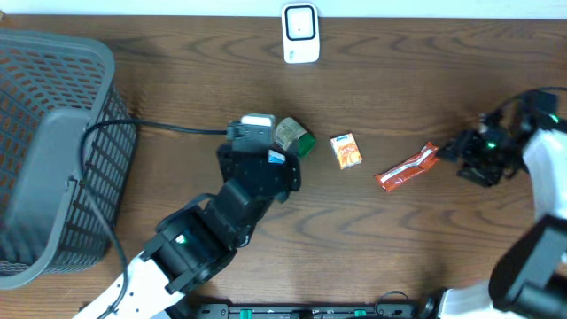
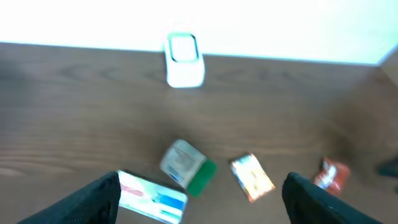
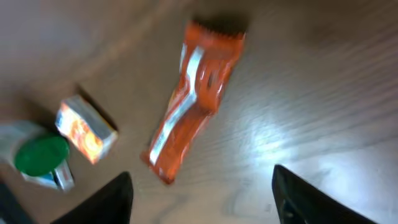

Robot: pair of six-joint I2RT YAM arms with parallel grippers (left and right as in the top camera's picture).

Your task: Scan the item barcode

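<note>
The white scanner (image 1: 300,34) stands at the table's far edge and shows ahead in the left wrist view (image 2: 183,59). My left gripper (image 1: 266,146) (image 2: 202,205) is open, well above the table. A white-and-blue box (image 2: 152,198) appears just inside its left finger, not gripped. Beyond it lie a green-capped container (image 1: 293,137) (image 2: 188,167) and a small orange box (image 1: 346,151) (image 2: 252,177). My right gripper (image 1: 456,152) (image 3: 202,202) is open with nothing between its fingers. An orange-red wrapper (image 1: 407,167) (image 3: 193,99) lies flat in front of it.
A large grey basket (image 1: 53,151) fills the left side. A black cable (image 1: 159,127) runs from beside it toward the left gripper. The right wrist view also catches the orange box (image 3: 84,130) and the green cap (image 3: 40,155) at its left.
</note>
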